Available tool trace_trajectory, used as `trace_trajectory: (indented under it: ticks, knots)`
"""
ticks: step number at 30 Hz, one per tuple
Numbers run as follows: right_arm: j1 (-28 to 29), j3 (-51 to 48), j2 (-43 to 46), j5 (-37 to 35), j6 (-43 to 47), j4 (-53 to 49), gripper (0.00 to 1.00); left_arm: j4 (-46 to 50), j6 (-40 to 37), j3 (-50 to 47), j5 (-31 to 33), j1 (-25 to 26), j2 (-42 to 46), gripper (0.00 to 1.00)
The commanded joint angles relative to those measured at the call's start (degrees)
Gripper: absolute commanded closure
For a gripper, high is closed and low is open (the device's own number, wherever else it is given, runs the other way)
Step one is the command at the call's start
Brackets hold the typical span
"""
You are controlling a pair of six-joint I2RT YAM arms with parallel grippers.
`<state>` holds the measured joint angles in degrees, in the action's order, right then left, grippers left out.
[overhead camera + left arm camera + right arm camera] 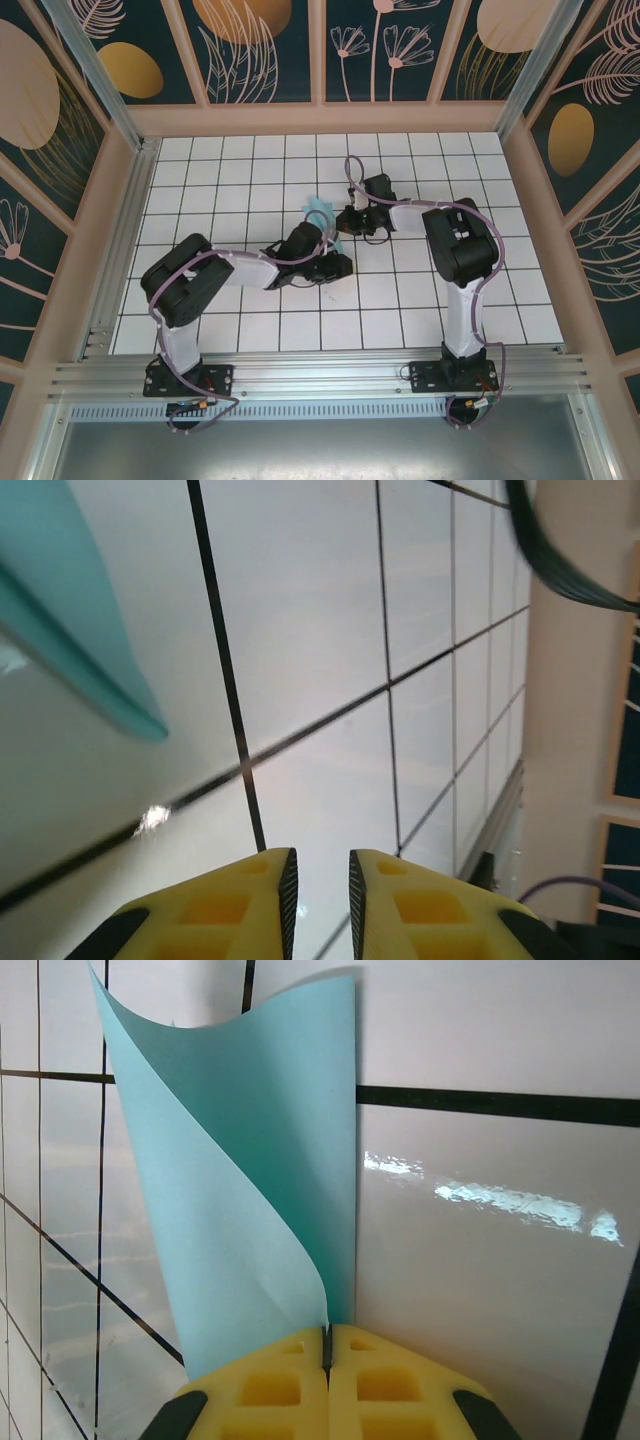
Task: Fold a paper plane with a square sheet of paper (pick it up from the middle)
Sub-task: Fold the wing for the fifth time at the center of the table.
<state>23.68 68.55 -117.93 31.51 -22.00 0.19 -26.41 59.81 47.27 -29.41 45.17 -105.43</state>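
The right hand (327, 1345) is clamping the square sheet of paper (250, 1180) for folding, the left hand (322, 865) hovering nearby, slightly apart and empty.

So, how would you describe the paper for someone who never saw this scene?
On the white grid-tiled table, look near the middle. There the right gripper pinches a curled sheet of paper, the one turquoise thing above the white tiles.

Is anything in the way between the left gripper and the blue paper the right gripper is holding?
Nothing visible. Only bare white tabletop lies between the left gripper and the curled sheet of paper, which the shut right gripper pinches by its edge.
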Motion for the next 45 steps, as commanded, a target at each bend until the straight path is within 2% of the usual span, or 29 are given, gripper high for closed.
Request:
trace_trajectory:
  ticks: [1, 4, 7, 18, 20, 24, 37, 45]
  knots:
    - [0.14, 0.61, -1.95, -1.02, -0.68, -1.37, 1.00, -5.24, 3.42, -3.31, 0.32, -4.73, 6.45, 0.75]
    - [0.15, 0.40, -1.84, -1.01, -0.76, -1.36, 1.00, 3.08, 0.92, -2.74, 6.91, -8.09, 9.51, 0.76]
    - [0.15, -0.13, -1.37, -0.71, -1.07, -1.35, 1.00, 9.41, -2.05, 0.31, 12.86, -9.48, 8.59, 0.75]
    - [0.28, -0.62, -1.01, 1.81, 0.48, -0.83, 1.00, 9.83, -2.03, 11.31, 21.33, -11.04, -1.55, 0.79]
    - [0.31, -0.40, -0.90, 2.76, 1.44, -0.87, 1.00, 7.68, -1.39, 11.29, 20.50, -11.89, -2.18, 0.78]
    - [0.40, 0.57, -1.06, 3.36, 3.03, -1.84, 1.00, 2.82, -1.08, 12.28, 14.74, -12.23, -4.54, 0.76]
    - [0.76, 1.66, -2.39, 3.65, 3.89, -2.81, 0.99, 1.01, -1.32, 14.33, 9.58, -12.30, -9.89, 0.78]
    - [0.84, 1.93, -2.57, 3.09, 4.24, -3.68, 0.97, 0.56, -1.07, 15.11, 9.55, -12.39, -10.96, 0.78]
